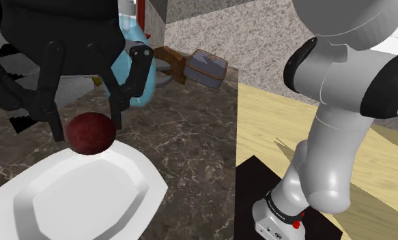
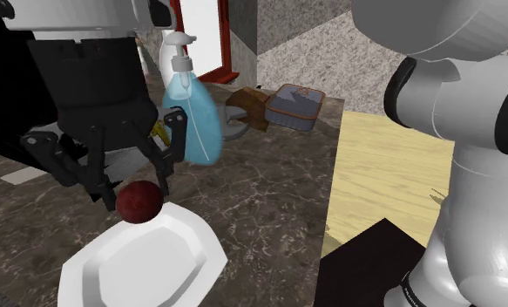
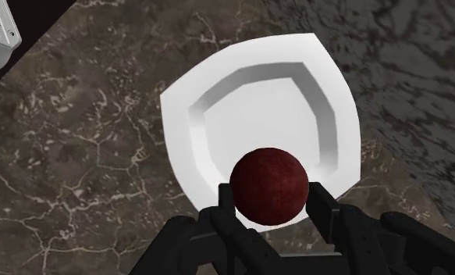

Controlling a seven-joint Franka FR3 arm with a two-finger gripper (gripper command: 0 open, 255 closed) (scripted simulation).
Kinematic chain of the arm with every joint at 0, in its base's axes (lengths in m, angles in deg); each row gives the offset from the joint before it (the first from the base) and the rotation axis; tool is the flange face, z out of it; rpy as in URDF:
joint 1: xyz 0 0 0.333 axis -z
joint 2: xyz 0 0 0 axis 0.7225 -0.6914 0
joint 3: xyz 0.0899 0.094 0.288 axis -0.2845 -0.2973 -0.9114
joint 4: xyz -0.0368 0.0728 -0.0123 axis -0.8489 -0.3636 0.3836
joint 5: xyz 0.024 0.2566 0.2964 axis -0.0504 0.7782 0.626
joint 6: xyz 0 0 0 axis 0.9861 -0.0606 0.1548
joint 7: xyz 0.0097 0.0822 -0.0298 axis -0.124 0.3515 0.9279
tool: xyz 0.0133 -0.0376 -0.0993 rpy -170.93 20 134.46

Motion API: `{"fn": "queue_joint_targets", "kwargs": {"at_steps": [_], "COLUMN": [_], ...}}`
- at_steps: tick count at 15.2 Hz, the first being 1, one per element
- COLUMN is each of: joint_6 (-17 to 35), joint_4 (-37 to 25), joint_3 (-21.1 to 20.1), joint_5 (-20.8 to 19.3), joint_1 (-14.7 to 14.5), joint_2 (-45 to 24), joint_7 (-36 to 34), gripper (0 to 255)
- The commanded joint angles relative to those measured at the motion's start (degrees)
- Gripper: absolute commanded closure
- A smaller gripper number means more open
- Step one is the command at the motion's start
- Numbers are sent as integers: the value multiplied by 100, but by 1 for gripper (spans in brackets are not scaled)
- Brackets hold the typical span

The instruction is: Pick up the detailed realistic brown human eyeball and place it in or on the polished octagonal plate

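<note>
Claw around mottled dark-red ball, seemingly above white faceted plate.

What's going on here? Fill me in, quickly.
The white arm has its black gripper over a dark marbled counter. The fingers are shut on a dark red-brown ball, the task's eyeball. The ball hangs over one edge of the white octagonal plate and is not yet released. Setting it down on the plate is what remains.
</note>
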Motion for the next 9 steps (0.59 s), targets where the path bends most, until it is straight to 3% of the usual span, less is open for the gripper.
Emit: {"fn": "queue_joint_targets", "kwargs": {"at_steps": [1, 9], "joint_6": [-163, 798], "joint_4": [-516, 961], "joint_3": [-28, -47], "joint_5": [-321, 142], "joint_1": [-485, 99], "joint_2": [-409, 189], "joint_7": [-324, -129], "gripper": [255, 255]}}
